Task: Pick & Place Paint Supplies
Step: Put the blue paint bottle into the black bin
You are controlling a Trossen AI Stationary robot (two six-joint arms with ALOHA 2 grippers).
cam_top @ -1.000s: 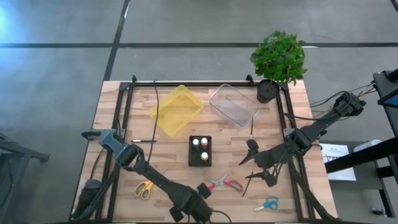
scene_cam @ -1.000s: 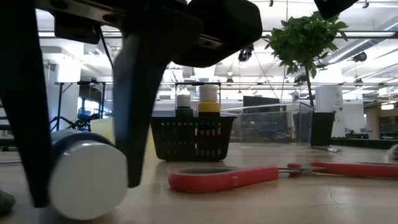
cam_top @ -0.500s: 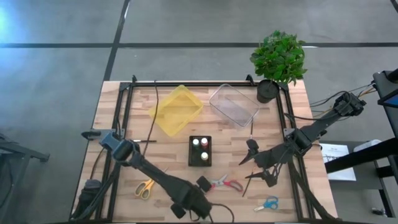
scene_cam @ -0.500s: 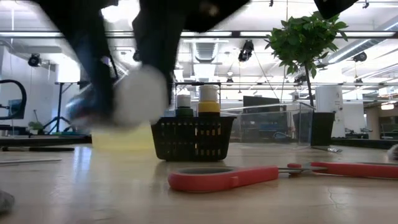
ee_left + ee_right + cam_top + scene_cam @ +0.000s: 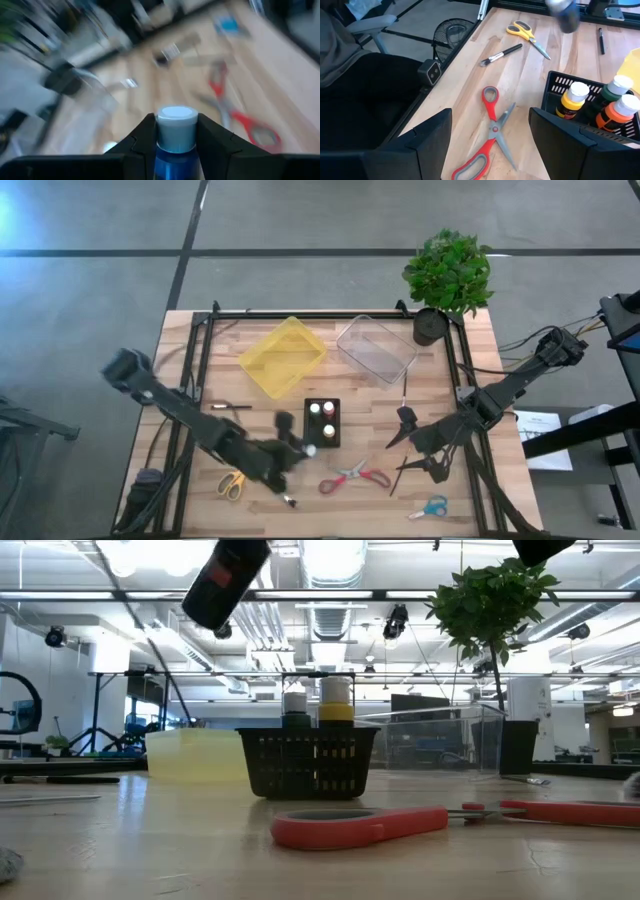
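One bottle in hand: my left gripper (image 5: 172,137) clamps a white-capped blue paint bottle (image 5: 176,131), carried above the table beside the black basket (image 5: 322,422).
Basket load: three bottles inside, one slot apparently free.
Risk: fast swing could loosen the bottle; a low approach could clip the basket rim.
Right gripper (image 5: 490,145): wide apart, empty, to the right of the red scissors (image 5: 491,131).
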